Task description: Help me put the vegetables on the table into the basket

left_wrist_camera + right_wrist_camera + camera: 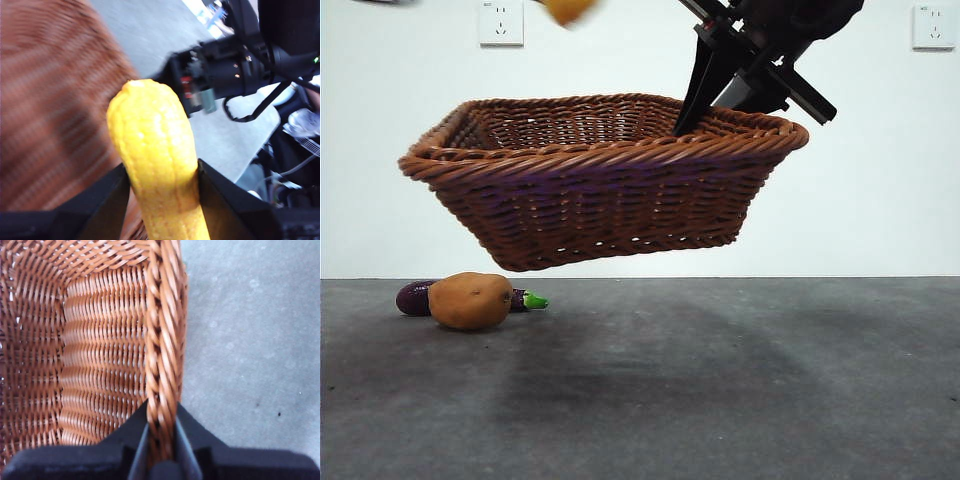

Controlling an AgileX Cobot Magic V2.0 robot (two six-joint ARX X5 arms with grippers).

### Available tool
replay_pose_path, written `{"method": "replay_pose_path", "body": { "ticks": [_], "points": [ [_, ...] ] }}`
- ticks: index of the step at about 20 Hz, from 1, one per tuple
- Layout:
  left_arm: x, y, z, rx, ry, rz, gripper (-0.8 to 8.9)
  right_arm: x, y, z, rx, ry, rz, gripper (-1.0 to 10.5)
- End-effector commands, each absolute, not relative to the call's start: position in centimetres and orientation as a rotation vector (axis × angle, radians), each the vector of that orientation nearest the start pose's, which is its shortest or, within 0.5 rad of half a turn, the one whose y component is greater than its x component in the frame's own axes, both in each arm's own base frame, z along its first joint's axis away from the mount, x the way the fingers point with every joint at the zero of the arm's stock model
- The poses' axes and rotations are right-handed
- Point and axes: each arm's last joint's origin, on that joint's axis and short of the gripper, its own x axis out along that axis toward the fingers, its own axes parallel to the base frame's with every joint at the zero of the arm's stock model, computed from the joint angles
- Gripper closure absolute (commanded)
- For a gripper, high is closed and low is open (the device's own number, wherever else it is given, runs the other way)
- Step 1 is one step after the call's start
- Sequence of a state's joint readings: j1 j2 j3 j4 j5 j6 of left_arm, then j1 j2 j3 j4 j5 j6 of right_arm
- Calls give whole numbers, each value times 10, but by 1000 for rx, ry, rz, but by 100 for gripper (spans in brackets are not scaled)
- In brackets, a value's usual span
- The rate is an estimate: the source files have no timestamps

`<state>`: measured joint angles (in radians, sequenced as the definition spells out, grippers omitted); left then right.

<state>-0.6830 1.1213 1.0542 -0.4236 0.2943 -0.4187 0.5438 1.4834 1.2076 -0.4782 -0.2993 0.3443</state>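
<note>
The wicker basket (600, 180) hangs tilted in the air above the table (720, 380). My right gripper (705, 95) is shut on its braided rim (162, 365) at the right side. My left gripper (160, 185) is shut on the bumpy yellow vegetable (152, 150), which shows as a blurred yellow shape (568, 9) at the top edge, above the basket. The brown potato (470, 300) lies on the table at the left. Behind it lies the purple eggplant (415, 297), its green stem (534, 300) poking out to the right.
Two wall sockets (501, 22) (932, 26) sit on the white wall behind. The basket's shadow falls on the table's middle. The right arm (240, 65) crosses the left wrist view beyond the yellow vegetable.
</note>
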Motion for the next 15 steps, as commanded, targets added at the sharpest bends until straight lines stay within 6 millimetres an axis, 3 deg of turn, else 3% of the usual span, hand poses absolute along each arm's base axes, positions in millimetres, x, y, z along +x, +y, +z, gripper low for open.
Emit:
{"method": "replay_pose_path", "body": {
  "ticks": [1,4,9,12,13,14,15],
  "points": [
    [198,-178,319,-322,754,-814,821,268,173,288,229,920,654,955],
    [212,-199,295,-332,829,-791,821,268,172,288,219,930,652,955],
    [226,-211,268,-320,908,-709,821,268,172,288,202,923,658,955],
    [230,-213,262,-331,926,-682,813,268,172,288,202,923,658,955],
    [230,-213,262,-332,924,-684,780,268,172,288,202,922,659,955],
    [229,-213,262,-336,930,-697,639,268,172,288,201,921,659,955],
    [229,-213,262,-337,935,-704,438,268,172,288,199,920,660,955]
  ]
}}
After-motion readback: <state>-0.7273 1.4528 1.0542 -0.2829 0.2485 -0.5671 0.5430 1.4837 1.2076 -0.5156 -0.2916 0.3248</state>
